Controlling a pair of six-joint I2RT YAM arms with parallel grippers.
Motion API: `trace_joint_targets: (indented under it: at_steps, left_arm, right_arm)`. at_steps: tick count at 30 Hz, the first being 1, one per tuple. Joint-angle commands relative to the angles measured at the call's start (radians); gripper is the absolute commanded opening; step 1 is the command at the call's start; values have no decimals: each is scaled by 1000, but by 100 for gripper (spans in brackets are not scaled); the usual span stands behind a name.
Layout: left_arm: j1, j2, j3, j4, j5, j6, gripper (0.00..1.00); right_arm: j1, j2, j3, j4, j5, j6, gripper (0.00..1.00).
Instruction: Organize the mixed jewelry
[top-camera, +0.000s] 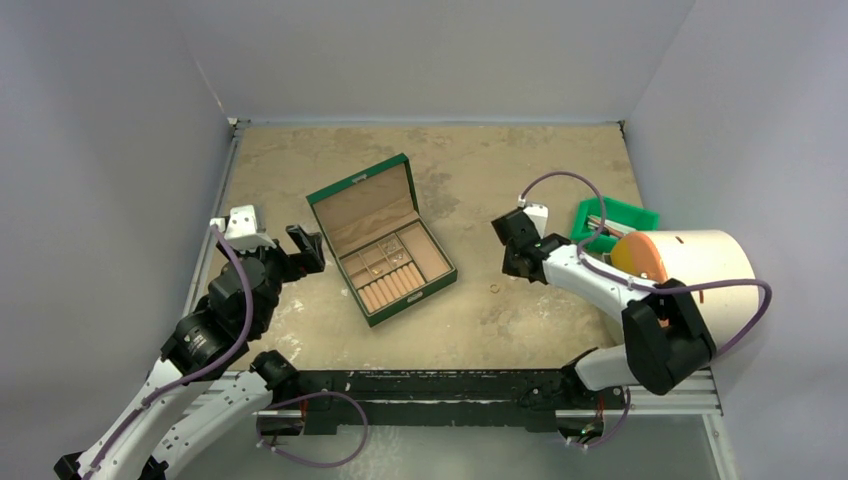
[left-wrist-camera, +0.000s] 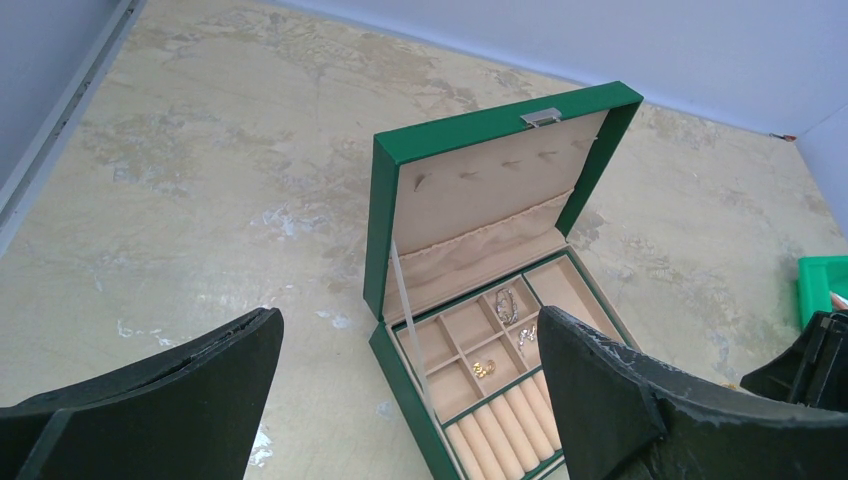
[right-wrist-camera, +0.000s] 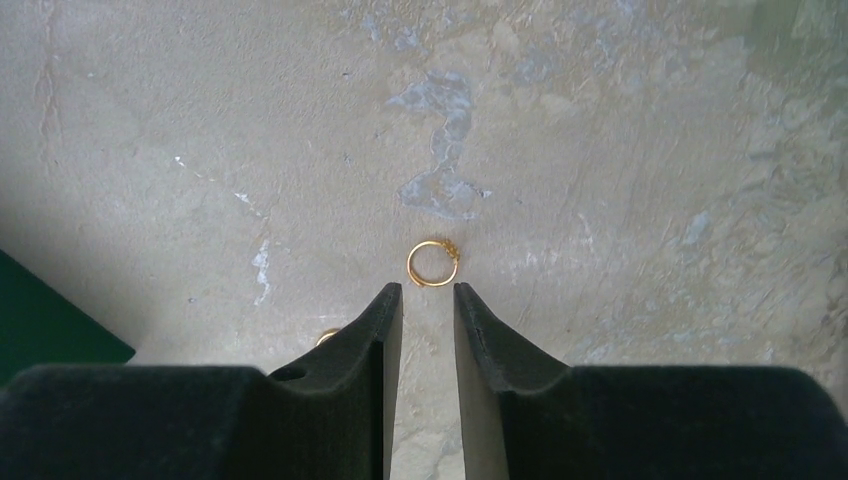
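Observation:
A small gold ring (right-wrist-camera: 432, 264) lies flat on the bare table just beyond my right gripper's (right-wrist-camera: 427, 291) fingertips; it also shows in the top view (top-camera: 494, 289). The right jaws stand a narrow gap apart with nothing between them. A second gold piece (right-wrist-camera: 325, 337) peeks out beside the left finger. The open green box (top-camera: 380, 240) holds two silver pieces (left-wrist-camera: 505, 303) (left-wrist-camera: 528, 333) and a gold piece (left-wrist-camera: 484, 368) in separate small compartments. My left gripper (left-wrist-camera: 410, 340) is wide open and empty, left of the box in the top view (top-camera: 295, 250).
The box's raised lid (left-wrist-camera: 490, 170) faces the near side of the table. Tan ring rolls (left-wrist-camera: 505, 430) fill the box's near row. A green bin (top-camera: 615, 220) and a large white and orange cylinder (top-camera: 690, 265) stand at the right, close behind the right arm.

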Motion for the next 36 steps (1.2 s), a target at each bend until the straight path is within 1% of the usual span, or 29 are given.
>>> trace_joint_targets:
  at_steps: [1,7,13,25,36]
  left_arm:
    - [7,-2,34,35,-1,5,99]
    - [8,-2,33,35,0,5,99]
    - [8,-4,34,35,0,5,99]
    - [8,-5,34,33,-2,5,99]
    - [7,-5,33,33,-3,5,98]
  right_arm:
    - [-42,17,34,46,-66,-134,28]
    - [-79,39,6,94,-174,-201,29]
    - [-112,53,-6,111,-219,-214,30]
    - [-168,88,-6,100,-258,-200,31]
    - [-183,99,-22,94,-271,-178,30]
